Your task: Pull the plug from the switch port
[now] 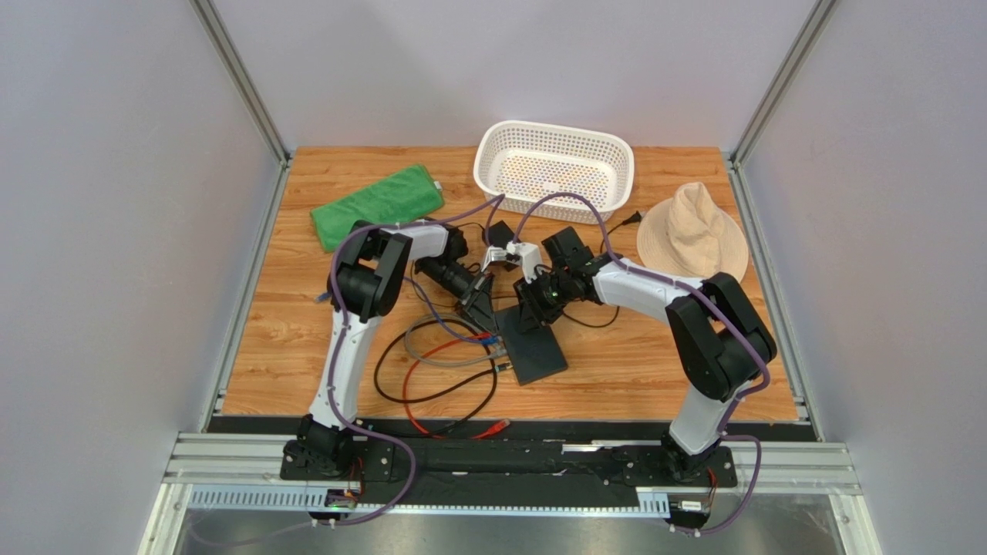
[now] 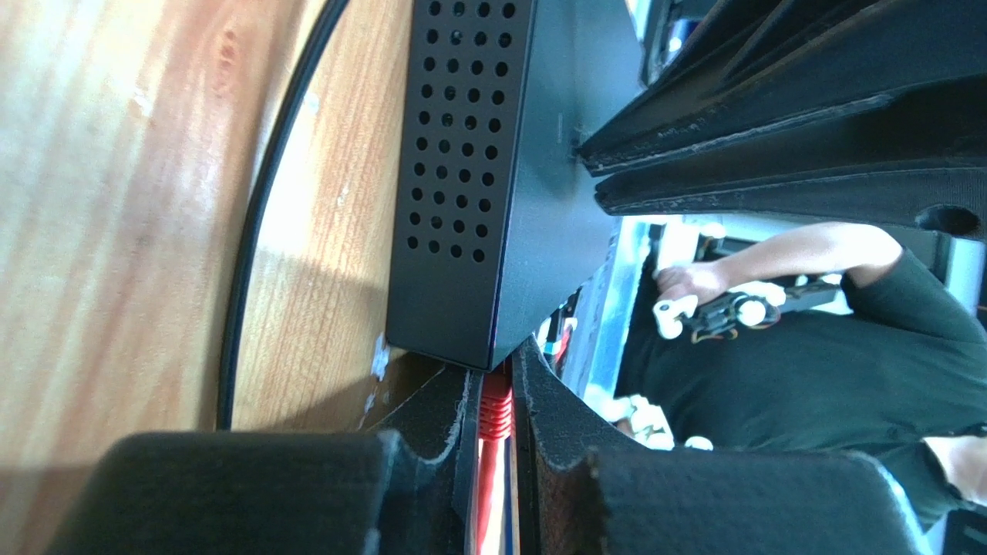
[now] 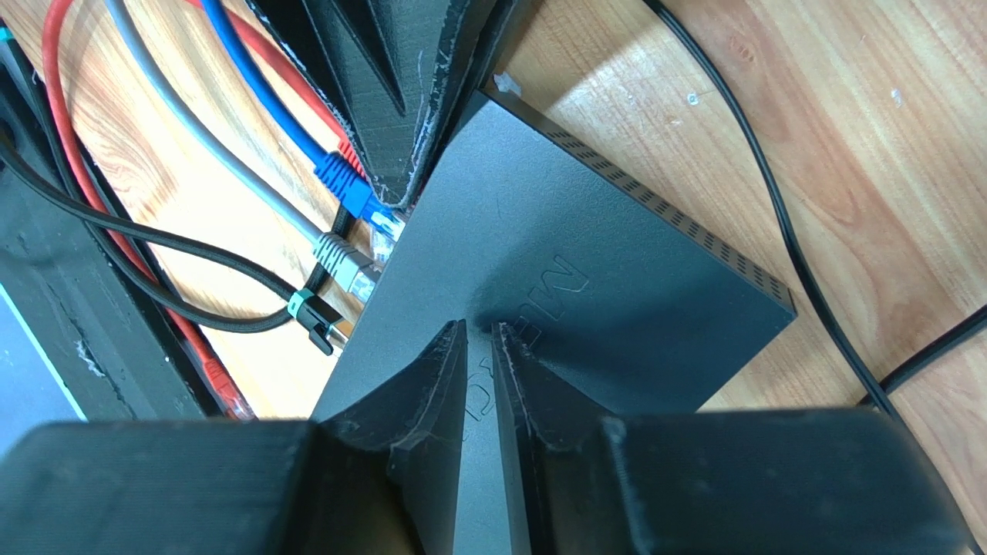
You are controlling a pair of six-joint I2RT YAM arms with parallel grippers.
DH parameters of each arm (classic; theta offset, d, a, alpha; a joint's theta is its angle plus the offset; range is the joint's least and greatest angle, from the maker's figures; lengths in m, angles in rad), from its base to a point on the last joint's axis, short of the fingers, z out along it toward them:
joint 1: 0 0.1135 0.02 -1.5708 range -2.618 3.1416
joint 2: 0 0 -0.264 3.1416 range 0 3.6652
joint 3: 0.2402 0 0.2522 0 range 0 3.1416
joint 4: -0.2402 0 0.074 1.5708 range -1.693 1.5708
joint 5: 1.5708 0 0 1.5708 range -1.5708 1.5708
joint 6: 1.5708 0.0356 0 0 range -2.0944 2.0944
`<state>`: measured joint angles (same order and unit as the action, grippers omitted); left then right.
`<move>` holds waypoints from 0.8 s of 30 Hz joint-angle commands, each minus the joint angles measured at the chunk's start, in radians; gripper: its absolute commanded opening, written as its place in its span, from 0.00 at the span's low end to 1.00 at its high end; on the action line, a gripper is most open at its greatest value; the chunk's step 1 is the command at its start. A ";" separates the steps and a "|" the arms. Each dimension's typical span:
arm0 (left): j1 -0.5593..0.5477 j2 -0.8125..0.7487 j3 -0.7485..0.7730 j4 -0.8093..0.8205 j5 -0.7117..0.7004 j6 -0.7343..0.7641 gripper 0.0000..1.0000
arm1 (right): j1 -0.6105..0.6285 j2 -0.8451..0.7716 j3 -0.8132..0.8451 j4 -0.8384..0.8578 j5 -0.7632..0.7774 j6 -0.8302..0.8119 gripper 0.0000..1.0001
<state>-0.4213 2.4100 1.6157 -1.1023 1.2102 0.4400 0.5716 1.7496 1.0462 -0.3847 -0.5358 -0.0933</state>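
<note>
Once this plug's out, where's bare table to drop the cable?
Bare table left of the left arm, from the green cloth down to the near edge; another patch between the switch and the right arm. Crowded: the cable loops left of the switch, and the middle up to the basket.
</note>
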 commanded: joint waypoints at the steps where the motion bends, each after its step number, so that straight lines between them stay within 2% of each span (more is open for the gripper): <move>1: -0.001 0.005 0.078 -0.013 -0.165 -0.009 0.00 | -0.009 0.048 -0.012 0.018 0.102 -0.003 0.22; 7: -0.008 -0.020 -0.059 0.041 -0.107 -0.021 0.00 | -0.010 0.048 -0.008 0.023 0.119 -0.005 0.18; 10: 0.007 -0.028 -0.074 -0.004 -0.089 0.009 0.00 | -0.010 0.044 -0.012 0.027 0.122 -0.002 0.16; 13: 0.027 -0.060 -0.076 -0.031 -0.110 0.023 0.00 | -0.010 0.044 -0.015 0.027 0.120 0.003 0.08; 14: 0.039 -0.072 -0.077 -0.040 -0.126 0.025 0.00 | -0.010 0.047 -0.014 0.029 0.120 0.001 0.01; 16: 0.055 -0.081 -0.079 -0.036 -0.141 0.014 0.00 | -0.012 0.048 -0.012 0.030 0.125 0.007 0.00; 24: 0.141 -0.169 0.078 -0.096 -0.233 0.026 0.00 | -0.010 0.050 -0.018 0.049 0.126 0.015 0.00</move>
<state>-0.3229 2.3398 1.5921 -1.1492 1.0550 0.4210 0.5678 1.7542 1.0462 -0.3748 -0.5312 -0.0559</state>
